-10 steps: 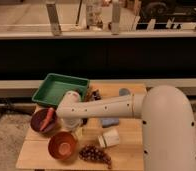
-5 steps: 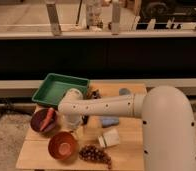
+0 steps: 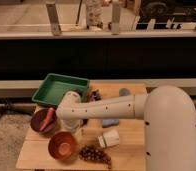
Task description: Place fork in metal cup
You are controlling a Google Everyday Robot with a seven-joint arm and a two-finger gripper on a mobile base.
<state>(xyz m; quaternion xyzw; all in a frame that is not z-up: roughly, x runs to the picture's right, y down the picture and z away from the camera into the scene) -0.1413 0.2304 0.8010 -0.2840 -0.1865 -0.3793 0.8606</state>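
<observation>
Progress on the job looks slight from the camera view. I can pick out neither the fork nor the metal cup anywhere on the counter [image 3: 128, 150]. If they are here, the arm [image 3: 111, 106] is probably covering them, so I cannot say where either sits. Nothing suggests the fork has gone into the cup, and I'd judge the grasp, the carry and the drop are all yet to come.

What does show is a green tray [image 3: 61, 89] at the back left and a dark bowl [image 3: 41, 122] with something reddish lying in it. An orange bowl [image 3: 62, 145] sits near the front edge. A white cup [image 3: 109, 138] lies on its side, with a bunch of grapes [image 3: 95, 154] just in front of it.

The arm reaches in from the bulky white body on the right and runs almost level across the counter. It bends down at the wrist just in front of the tray. The hand [image 3: 73, 123] hangs there, pointing down at the counter between the dark bowl and a small blue-grey block [image 3: 110, 122]. It is spread wide, and I can see nothing gripped in it.
</observation>
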